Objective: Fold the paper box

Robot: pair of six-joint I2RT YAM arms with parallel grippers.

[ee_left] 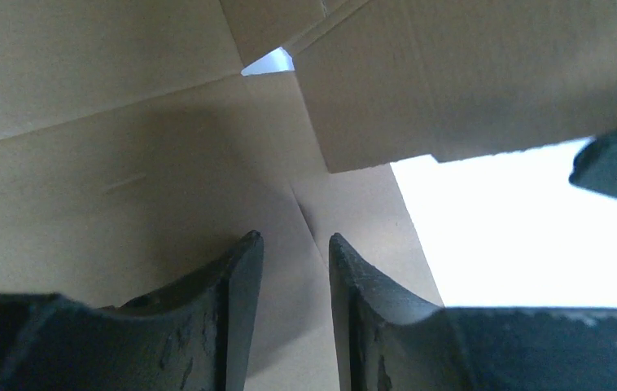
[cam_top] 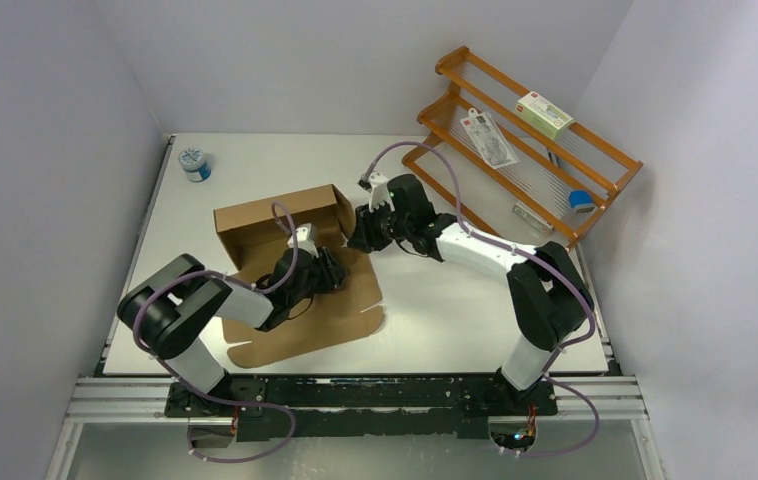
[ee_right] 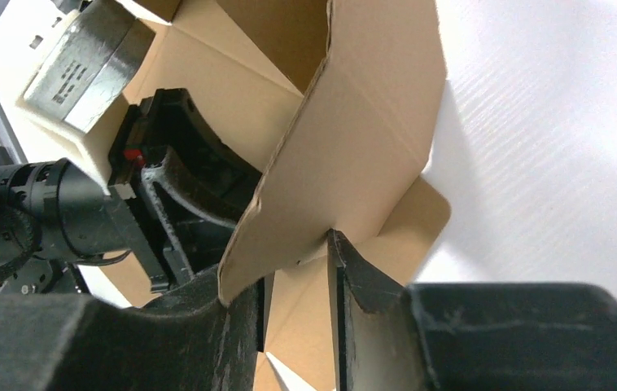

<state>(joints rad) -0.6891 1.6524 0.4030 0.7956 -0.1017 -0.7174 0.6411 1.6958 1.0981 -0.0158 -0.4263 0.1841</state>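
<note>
The paper box [cam_top: 275, 215] is brown cardboard, partly folded: its back wall stands upright and a flat panel [cam_top: 305, 325] lies toward the near edge. My left gripper [cam_top: 333, 268] rests low over the box floor [ee_left: 126, 163]. It [ee_left: 293, 238] is open, with only cardboard showing through the gap. My right gripper [cam_top: 363, 238] is at the box's right end. A raised side flap [ee_right: 362, 122] stands at its fingertips, draped over the left finger and touching the right fingertip [ee_right: 336, 240]. That gripper [ee_right: 289, 269] is open with a clear gap.
An orange wooden rack [cam_top: 555, 185] leans at the back right, carrying a white carton with a red label [cam_top: 543, 113] and a blister pack [cam_top: 490, 138]. A small blue-and-white tub [cam_top: 195, 163] stands at the back left. White walls enclose the table.
</note>
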